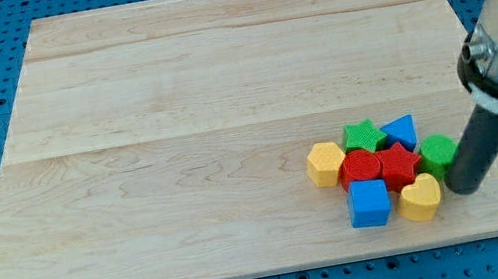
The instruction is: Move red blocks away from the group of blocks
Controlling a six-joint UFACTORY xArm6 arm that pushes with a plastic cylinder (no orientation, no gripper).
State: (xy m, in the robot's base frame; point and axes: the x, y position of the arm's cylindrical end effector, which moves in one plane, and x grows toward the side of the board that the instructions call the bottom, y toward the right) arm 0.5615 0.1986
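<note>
Now the red star [399, 164] and the red cylinder [362, 165] sit side by side in the middle of the cluster, at the board's [175, 121] lower right (neither shows a clear long axis). Around them touch a yellow hexagon [326, 163], green star [363, 135], blue triangle [400, 131], green block [438, 151], blue cube [369, 202] and yellow heart [420, 198]. My tip [464, 188] stands just right of the green block and yellow heart; it has no jaws.
</note>
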